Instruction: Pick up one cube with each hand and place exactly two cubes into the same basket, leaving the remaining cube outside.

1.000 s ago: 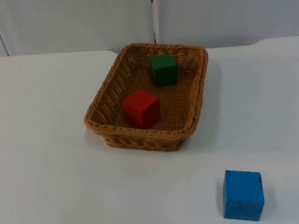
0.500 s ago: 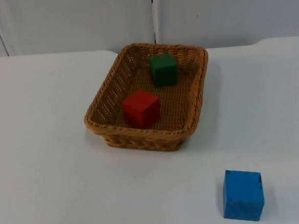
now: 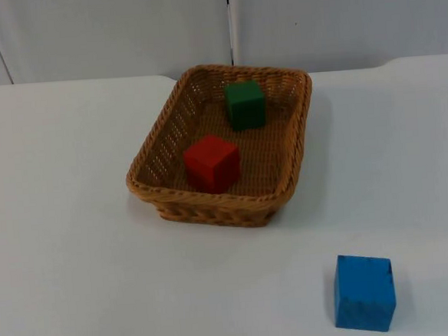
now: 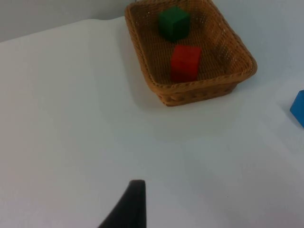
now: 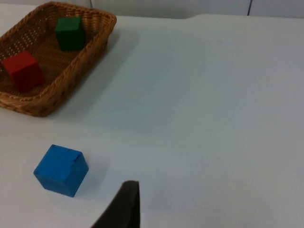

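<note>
A wicker basket [image 3: 221, 149] sits on the white tabletop [image 3: 68, 248] with two cubes inside it: one red cube [image 3: 211, 163] toward its near end and one green cube [image 3: 245, 104] toward its far end, apart from each other. One blue cube [image 3: 363, 292] lies outside on the tabletop, well apart from the basket. That makes three cubes and one basket.

In the left wrist view, a fingertip of the left gripper [image 4: 126, 209] stands over bare tabletop, with the basket [image 4: 190, 90] well ahead of the fingers, the red cube [image 4: 185, 62] and green cube [image 4: 174, 23] in it, and just an edge of the blue cube [image 4: 299, 108] off to the side. Whether these fingers are spread or closed cannot be told; nothing is seen in them.

In the right wrist view, a fingertip of the right gripper [image 5: 121, 206] stands near the blue cube [image 5: 61, 169], which lies just ahead and to one side of the fingers, all of it in sight here. The basket [image 5: 71, 76] lies farther beyond. Their opening cannot be told either.

No writing or labels can be read on anything.
</note>
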